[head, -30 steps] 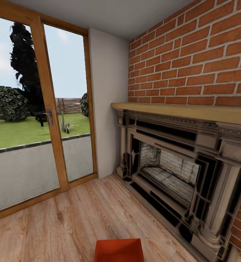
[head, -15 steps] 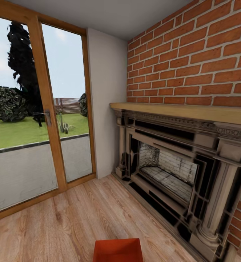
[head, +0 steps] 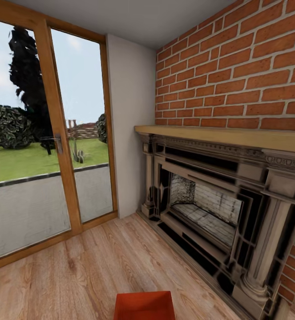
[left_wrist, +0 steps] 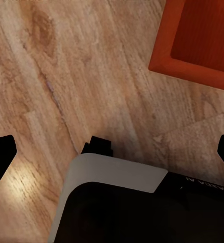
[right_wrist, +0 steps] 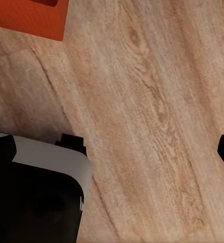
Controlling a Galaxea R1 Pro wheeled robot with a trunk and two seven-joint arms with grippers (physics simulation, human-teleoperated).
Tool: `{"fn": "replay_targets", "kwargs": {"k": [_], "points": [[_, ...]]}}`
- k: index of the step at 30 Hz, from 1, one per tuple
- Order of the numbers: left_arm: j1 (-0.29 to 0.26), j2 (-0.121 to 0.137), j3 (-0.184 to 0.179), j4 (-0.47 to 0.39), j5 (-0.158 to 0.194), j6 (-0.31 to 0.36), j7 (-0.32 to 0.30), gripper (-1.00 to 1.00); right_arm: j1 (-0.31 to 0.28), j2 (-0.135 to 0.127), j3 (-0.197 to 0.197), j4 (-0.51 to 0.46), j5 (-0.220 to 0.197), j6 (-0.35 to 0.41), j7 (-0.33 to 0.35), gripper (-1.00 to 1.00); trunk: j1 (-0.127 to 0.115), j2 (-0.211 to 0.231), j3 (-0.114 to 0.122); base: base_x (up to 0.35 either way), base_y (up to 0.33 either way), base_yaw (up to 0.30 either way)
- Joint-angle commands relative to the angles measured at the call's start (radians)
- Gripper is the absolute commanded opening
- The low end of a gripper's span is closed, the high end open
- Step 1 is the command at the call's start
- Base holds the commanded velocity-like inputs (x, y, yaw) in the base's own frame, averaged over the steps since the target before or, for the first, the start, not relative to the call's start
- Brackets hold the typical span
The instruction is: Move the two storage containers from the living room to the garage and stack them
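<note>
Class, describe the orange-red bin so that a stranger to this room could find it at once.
Start at the red-brick fireplace wall with its dark ornate surround. On the light wood-plank floor in front sits an open orange-red rectangular bin. It is the only bright, plain-walled thing on the boards.

Brick wall (head: 236,66), ornate fireplace (head: 218,209), glass doors (head: 40,146), wood-plank floor (head: 76,271).

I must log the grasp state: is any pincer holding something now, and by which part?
Nothing is held. The left pincer and right pincer are open over the wood floor; the orange-red container lies apart from them.
</note>
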Motion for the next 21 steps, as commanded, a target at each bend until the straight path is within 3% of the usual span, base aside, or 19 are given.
{"fn": "replay_targets", "kwargs": {"k": [1,21], "points": [[-0.001,0.0,-0.009,0.0,0.008,0.0,0.002,1.0,-0.001,0.0,0.004,0.003,0.002,-0.005,-0.003,1.0,0.0,-0.001,-0.001,0.0,0.0,0.0],[-0.001,0.001,-0.01,-0.002,0.005,-0.001,0.001,1.0,-0.001,0.012,-0.001,0.003,-0.002,0.004,-0.013,1.0,0.0,-0.001,-0.011,0.0,0.0,0.0]]}}
